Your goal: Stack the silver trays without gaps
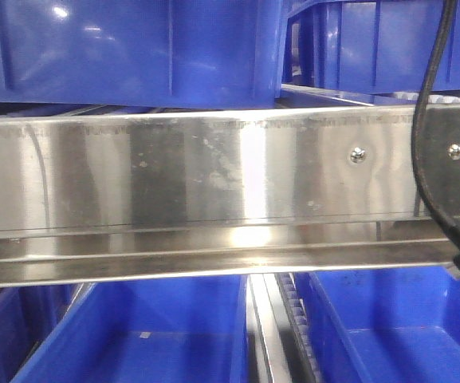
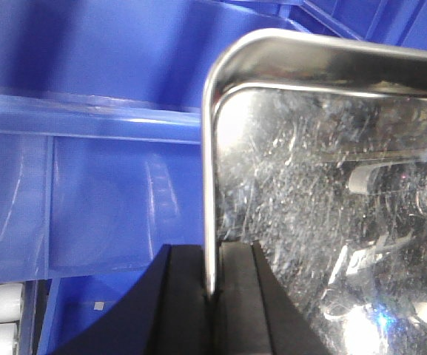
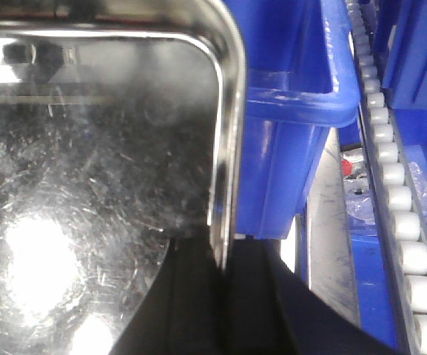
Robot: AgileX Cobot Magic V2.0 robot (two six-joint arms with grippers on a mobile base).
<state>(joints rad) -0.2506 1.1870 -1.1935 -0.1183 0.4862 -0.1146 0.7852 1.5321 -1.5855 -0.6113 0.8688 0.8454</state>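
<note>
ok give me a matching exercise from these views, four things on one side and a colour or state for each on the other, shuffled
Things:
1. tray
2. rail
3. cable
4. rollers

Colour or state:
a. white, in a row
b. black, runs down at the right
c. rim pinched between fingers
d. bears two screws

Pairs: 1-c, 2-d, 3-b, 4-a
</note>
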